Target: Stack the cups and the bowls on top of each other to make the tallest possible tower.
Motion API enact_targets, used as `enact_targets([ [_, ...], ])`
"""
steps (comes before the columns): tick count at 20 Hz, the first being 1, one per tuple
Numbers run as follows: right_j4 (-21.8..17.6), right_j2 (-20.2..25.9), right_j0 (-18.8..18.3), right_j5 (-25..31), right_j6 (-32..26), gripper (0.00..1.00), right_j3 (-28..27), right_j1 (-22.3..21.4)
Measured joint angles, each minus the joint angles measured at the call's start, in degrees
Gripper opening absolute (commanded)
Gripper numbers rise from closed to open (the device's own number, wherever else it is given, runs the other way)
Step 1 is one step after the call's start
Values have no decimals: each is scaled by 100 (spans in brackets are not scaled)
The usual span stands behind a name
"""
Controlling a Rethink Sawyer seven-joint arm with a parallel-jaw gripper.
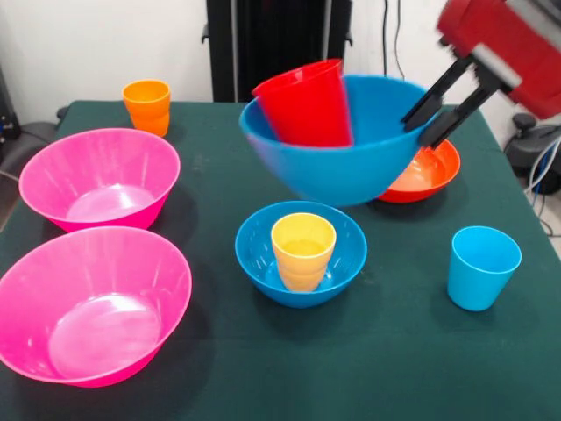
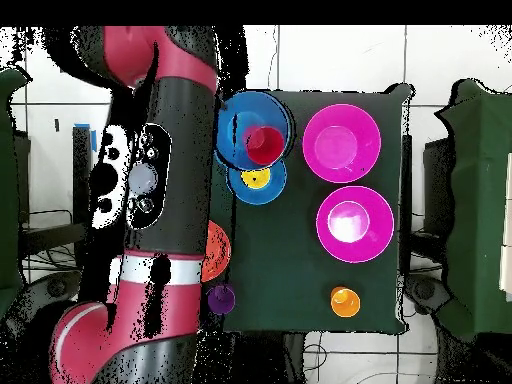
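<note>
- Up over the middle of the green bench, a big blue bowl is tilted and seems lifted off the cloth, with the red cup leaning inside it against the left part of the rim.
- The gripper comes in from the upper right on the red arm; its two black jaws sit a little apart, one on each side of the bowl's right wall, so they're pinching that rim.
- Right behind the lifted bowl's right side you can see the orange-red bowl, partly hidden.
- Just in front sits the smaller blue bowl flat on the bench, with the yellow cup standing upright in it.
- Light blue cup stands alone off to the right, apart from everything.
- Two pink bowls on the left: one further back, one closer to the camera, nearly touching each other.
- Orange cup is alone in the far left corner.
- From overhead, the arm covers a lot of that side of the bench, and a purple cup peeks out right at the bench edge next to it; it doesn't show up in the front view.
</note>
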Motion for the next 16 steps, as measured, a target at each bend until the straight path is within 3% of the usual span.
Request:
enact_targets([
  [8, -4, 2, 499, -168, 0, 0, 900, -402],
  [16, -107, -34, 707, -1090, 0, 0, 1586, -550],
])
